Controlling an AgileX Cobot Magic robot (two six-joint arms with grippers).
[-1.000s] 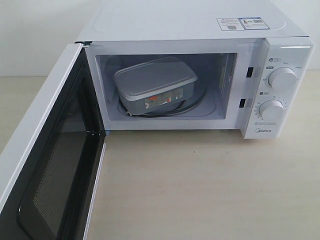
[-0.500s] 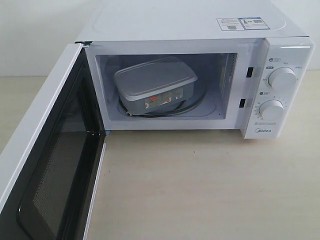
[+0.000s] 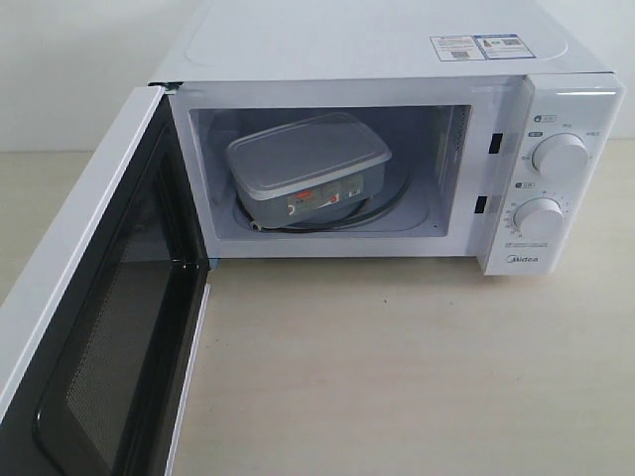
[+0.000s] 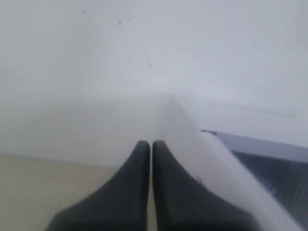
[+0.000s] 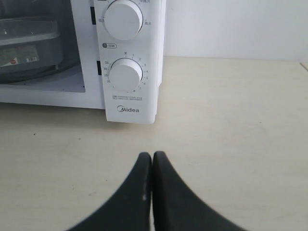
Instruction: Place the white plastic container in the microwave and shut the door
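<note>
Inside the microwave point(image 3: 377, 45), the white plastic container point(image 3: 308, 169) sits flat on the oven floor, over a dark ring point(image 3: 382, 210). It is a bit to the left and toward the front. Its lid is on and its small label point(image 3: 310, 205) faces the front. No part of it sticks out past the opening, and I think it sits far enough in that the door will not bump it.

That first job looks done. The door point(image 3: 119, 337) hangs wide open on the left side, with its dark mesh window turned toward the middle. Closing it is what is left.

Neither arm shows in the exterior view.

The left gripper point(image 4: 151, 144) has its two black fingers pressed together with nothing between them. It is very near the door's white top edge (I cannot tell if it touches). Squeezed tight like that, it makes one blunt tip, which I guess is good for pushing a flat door.

The right gripper point(image 5: 152, 155) is also pinched together and empty. It hangs over the bare worktop point(image 3: 397, 367), in front of the lower knob point(image 5: 125, 75) and apart from the microwave. My guess is that it waits there to keep out of the door's swing.

The push should be slow, so the light microwave does not slide.
</note>
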